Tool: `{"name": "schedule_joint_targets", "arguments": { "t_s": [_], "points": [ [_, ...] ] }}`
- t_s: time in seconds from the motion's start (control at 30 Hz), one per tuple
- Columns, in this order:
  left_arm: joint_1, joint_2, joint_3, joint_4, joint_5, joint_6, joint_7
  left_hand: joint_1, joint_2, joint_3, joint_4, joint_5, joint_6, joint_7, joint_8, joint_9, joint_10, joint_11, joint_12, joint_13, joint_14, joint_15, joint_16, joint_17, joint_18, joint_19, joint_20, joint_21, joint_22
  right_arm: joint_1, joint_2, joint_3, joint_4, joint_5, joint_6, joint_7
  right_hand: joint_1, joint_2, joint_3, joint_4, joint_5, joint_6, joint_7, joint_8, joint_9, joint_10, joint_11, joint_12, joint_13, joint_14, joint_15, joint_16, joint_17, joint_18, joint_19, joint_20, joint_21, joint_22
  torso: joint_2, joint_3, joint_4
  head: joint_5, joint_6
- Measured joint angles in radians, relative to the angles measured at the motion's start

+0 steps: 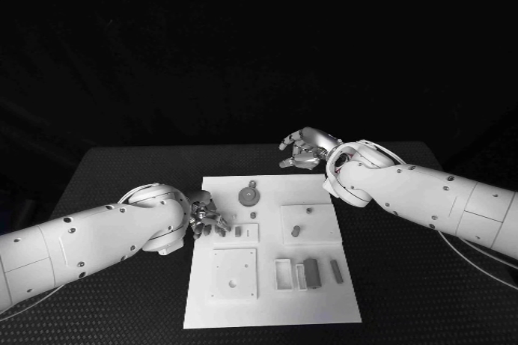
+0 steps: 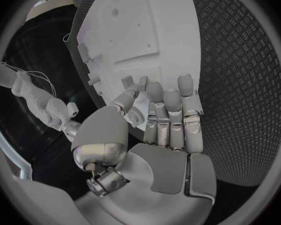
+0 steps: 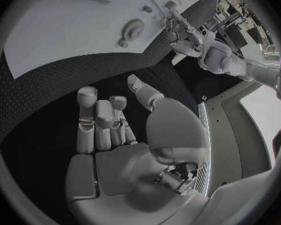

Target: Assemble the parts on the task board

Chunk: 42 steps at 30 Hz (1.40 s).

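Observation:
The white task board (image 1: pixel 270 307) lies in the middle of the black table. On it are a round grey gear-like part (image 1: pixel 251 195), a small grey peg (image 1: pixel 296 230), a short grey piece (image 1: pixel 237 230) and two grey bars (image 1: pixel 312 272) near its right side. My left hand (image 1: pixel 207 219) hovers at the board's left edge, fingers loosely bent and holding nothing (image 2: pixel 162 117). My right hand (image 1: pixel 305 149) hangs past the board's far edge, over bare table, also holding nothing (image 3: pixel 109 127). The right wrist view shows the board (image 3: pixel 72 40) and the round part (image 3: pixel 133 31).
Raised white blocks stand on the board: a square one (image 1: pixel 234 273) at front left, another (image 1: pixel 310 219) at mid right, and a narrow white frame (image 1: pixel 283 275) beside the bars. Black textured table (image 1: pixel 432 285) surrounds the board on every side.

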Motion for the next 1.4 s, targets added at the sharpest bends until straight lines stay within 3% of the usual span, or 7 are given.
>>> {"name": "schedule_joint_targets", "arguments": {
  "t_s": [0.73,0.87,1.1,1.2,1.4],
  "points": [
    [0.001,-0.009,0.000,0.000,0.031,0.002,-0.002,0.008,0.008,0.003,0.003,0.000,0.002,-0.002,0.004,-0.002,0.000,0.000,0.000,0.001,0.000,0.000,0.000,0.000,0.000,0.000,0.000,0.000,0.000,0.000,0.000,0.000,0.000,0.000,0.000,0.000,0.000,0.000,0.000,0.000,0.000,-0.001,0.001,0.000,-0.001,0.000,0.000,0.000,-0.001,0.000,0.000,0.000,-0.001,0.000,0.002,0.001,0.000,0.000,0.000,0.0011,-0.0006,0.004,0.000],
    [0.001,-0.010,0.000,-0.001,0.041,0.001,-0.003,0.031,0.035,0.011,-0.014,0.002,0.005,0.002,0.005,-0.006,0.000,0.000,0.000,0.001,0.000,0.000,0.000,0.000,0.000,0.000,0.000,0.000,0.000,0.000,0.000,0.000,0.000,0.000,0.000,0.000,0.000,0.000,0.000,0.000,0.000,-0.001,0.001,0.000,-0.001,0.000,0.000,0.000,-0.001,0.000,0.000,0.000,-0.001,0.000,0.004,0.000,0.000,0.000,0.000,0.0014,-0.0006,0.004,0.000],
    [0.001,-0.008,0.000,-0.003,0.061,0.000,-0.006,0.053,0.082,0.033,-0.067,0.066,0.012,0.002,0.005,-0.014,0.000,0.000,0.000,0.001,0.000,0.000,0.000,0.000,0.000,-0.002,0.002,0.000,0.000,0.000,-0.001,0.000,0.001,0.000,0.000,0.000,0.000,0.000,0.000,0.000,0.000,-0.001,0.001,0.000,-0.001,0.000,0.000,0.000,-0.001,0.000,0.000,0.000,-0.001,0.000,0.004,0.000,0.000,0.000,0.000,0.0014,-0.0007,0.005,0.000],
    [0.001,-0.007,0.000,-0.003,0.067,0.000,-0.007,0.058,0.087,0.032,-0.071,0.077,0.012,0.002,0.005,-0.014,0.000,0.000,0.000,0.001,0.002,0.002,0.000,0.000,0.000,-0.002,0.002,0.000,0.000,0.000,-0.001,0.000,0.001,0.000,0.000,0.000,0.000,0.000,0.000,0.000,0.000,-0.001,0.001,0.000,-0.001,0.000,0.000,0.000,-0.002,0.000,0.000,0.000,-0.001,0.000,0.004,0.000,0.000,0.000,0.000,0.0013,-0.0007,0.005,0.000],
    [0.002,-0.005,0.001,-0.004,0.075,-0.001,-0.009,0.058,0.087,0.062,-0.062,0.068,0.018,0.000,0.004,-0.015,0.000,0.000,0.000,-0.001,0.002,0.002,0.000,0.000,0.000,-0.001,0.002,0.000,0.000,0.000,-0.001,0.000,0.001,0.000,0.000,0.000,0.000,0.000,0.000,0.000,0.000,-0.001,0.001,0.000,-0.001,0.000,0.000,0.003,-0.002,0.000,0.000,0.000,-0.001,0.000,0.004,0.001,0.000,0.000,0.000,0.0011,-0.0007,0.005,0.001]
  ]
}}
